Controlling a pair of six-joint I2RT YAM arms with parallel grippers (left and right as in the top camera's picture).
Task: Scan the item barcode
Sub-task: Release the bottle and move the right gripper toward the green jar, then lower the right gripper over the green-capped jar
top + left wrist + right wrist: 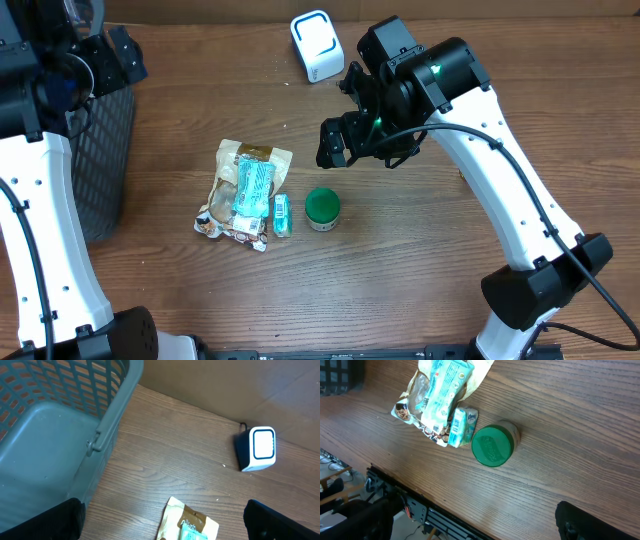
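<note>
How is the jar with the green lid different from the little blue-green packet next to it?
The jar is round and stands upright; the packet is flat and lies down. The jar is dark green on top; the packet is pale teal. Both sit on the wooden table.

Robot lab bench, set up as mock shop checkout. Wood-grain table (420, 290), white robot arms (520, 200) mounted at near edge, small barcode scanner (317, 45) far side, grey mesh basket (105, 150) left, cardboard backdrop (225, 385), loose cables (330, 459) below near edge.
</note>
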